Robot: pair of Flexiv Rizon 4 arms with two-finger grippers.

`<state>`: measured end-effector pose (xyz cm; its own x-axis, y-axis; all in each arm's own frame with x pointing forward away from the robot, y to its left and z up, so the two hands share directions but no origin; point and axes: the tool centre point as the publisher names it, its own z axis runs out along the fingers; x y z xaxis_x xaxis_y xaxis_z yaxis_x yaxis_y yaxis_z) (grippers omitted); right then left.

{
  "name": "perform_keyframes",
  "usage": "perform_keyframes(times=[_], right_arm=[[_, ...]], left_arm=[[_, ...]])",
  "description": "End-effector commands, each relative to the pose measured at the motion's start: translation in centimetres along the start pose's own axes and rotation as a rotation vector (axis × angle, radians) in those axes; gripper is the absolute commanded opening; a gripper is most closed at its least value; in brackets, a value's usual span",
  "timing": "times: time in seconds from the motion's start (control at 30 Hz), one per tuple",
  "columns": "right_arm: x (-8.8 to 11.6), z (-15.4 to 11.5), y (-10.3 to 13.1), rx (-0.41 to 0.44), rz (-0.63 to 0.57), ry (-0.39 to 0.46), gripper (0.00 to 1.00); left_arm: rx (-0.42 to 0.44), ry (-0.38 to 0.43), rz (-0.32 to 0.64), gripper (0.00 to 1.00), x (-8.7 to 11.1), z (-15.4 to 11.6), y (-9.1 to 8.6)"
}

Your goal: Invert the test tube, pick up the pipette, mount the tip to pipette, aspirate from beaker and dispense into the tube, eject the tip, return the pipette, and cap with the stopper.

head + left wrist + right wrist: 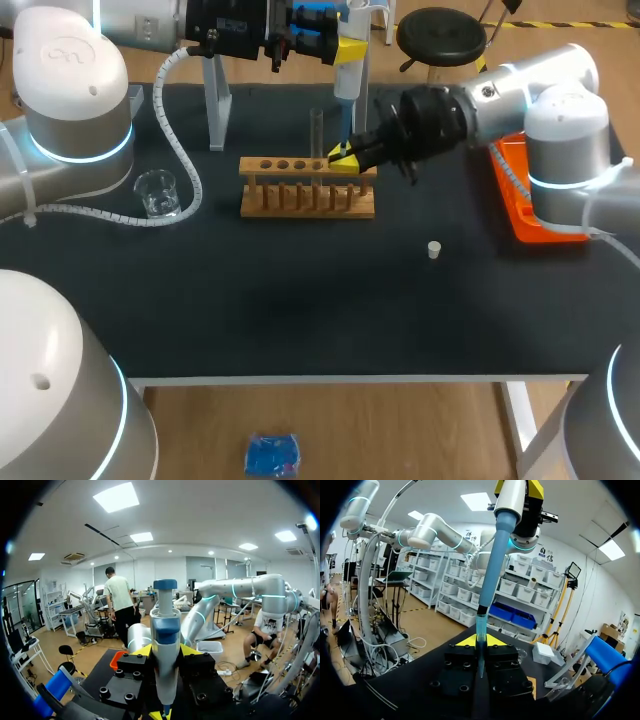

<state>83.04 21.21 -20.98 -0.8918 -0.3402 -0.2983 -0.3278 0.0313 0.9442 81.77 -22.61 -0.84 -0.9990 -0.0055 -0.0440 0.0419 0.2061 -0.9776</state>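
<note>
The beaker (158,192) sits well left of the rack (300,200). The left gripper (166,655) is clamped on the white-and-blue pipette (349,65), upright over the rack's right end. Its nozzle meets the pale blue, see-through tip (480,630), which the right gripper (345,158) pinches. If the two are off-axis, I'd expect the tip to seat crooked or slip free. The stopper (434,250) lies off right.

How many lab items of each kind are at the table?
Clear glass beaker: 1
Wooden test tube rack: 1
Clear glass test tube: 1
Blue-and-white pipette: 1
Teal pipette tip: 1
Small white stopper: 1
Orange tray: 1
White upright stand: 1
Total: 8
</note>
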Motion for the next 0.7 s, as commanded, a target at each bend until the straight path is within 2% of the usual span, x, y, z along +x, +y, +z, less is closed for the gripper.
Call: perform_keyframes(times=[0.03, 0.7], right_arm=[[0.3, -0.3, 0.2, -0.004, 0.001, -0.001, 0.0], [0.8, 0.0, 1.4, -0.136, 0.167, -0.017, 0.0]], left_arm=[[0.005, -0.001, 0.002, 0.0, 0.0, 0.0, 0.1], [0.005, -0.001, 0.002, 0.0, 0.0, 0.0, 0.1]])
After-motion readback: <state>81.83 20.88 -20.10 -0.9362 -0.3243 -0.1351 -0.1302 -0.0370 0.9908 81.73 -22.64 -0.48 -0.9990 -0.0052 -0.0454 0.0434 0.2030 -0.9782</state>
